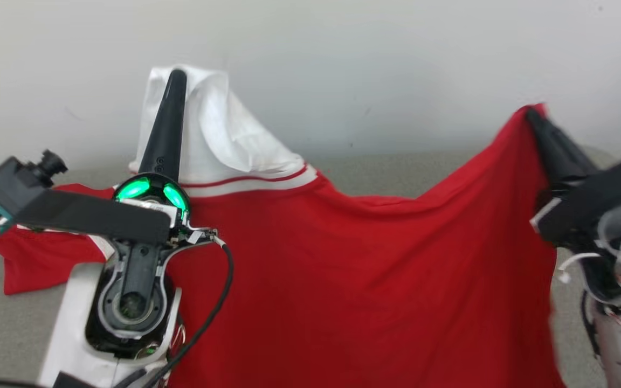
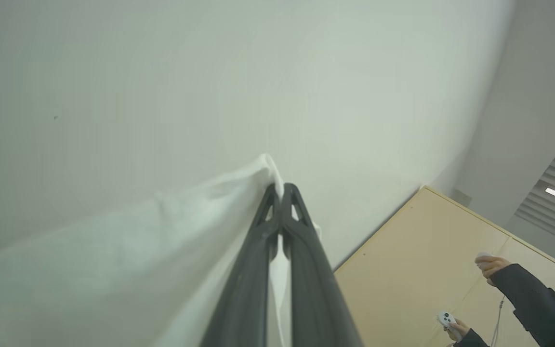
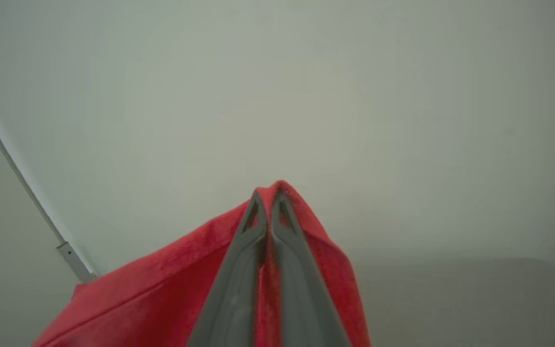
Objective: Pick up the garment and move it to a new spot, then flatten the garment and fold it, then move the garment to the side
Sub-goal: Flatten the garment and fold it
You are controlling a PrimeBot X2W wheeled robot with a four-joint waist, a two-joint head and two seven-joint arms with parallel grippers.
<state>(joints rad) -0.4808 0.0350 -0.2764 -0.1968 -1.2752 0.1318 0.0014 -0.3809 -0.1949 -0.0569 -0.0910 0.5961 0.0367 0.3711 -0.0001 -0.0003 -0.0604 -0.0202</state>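
Your left fingers (image 1: pixel 166 129) hold the garment (image 1: pixel 343 258) by its white sleeve (image 1: pixel 219 129) at 11 o'clock, and your right fingers (image 1: pixel 556 145) grip its red edge (image 1: pixel 510 140) at 2 o'clock. It hangs between them. Both pinches look shallow, so a hard pull may free one corner.

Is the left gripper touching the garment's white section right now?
Touching. The left wrist view shows the left gripper shut on the garment, with white cloth pinched between the closed jaws.
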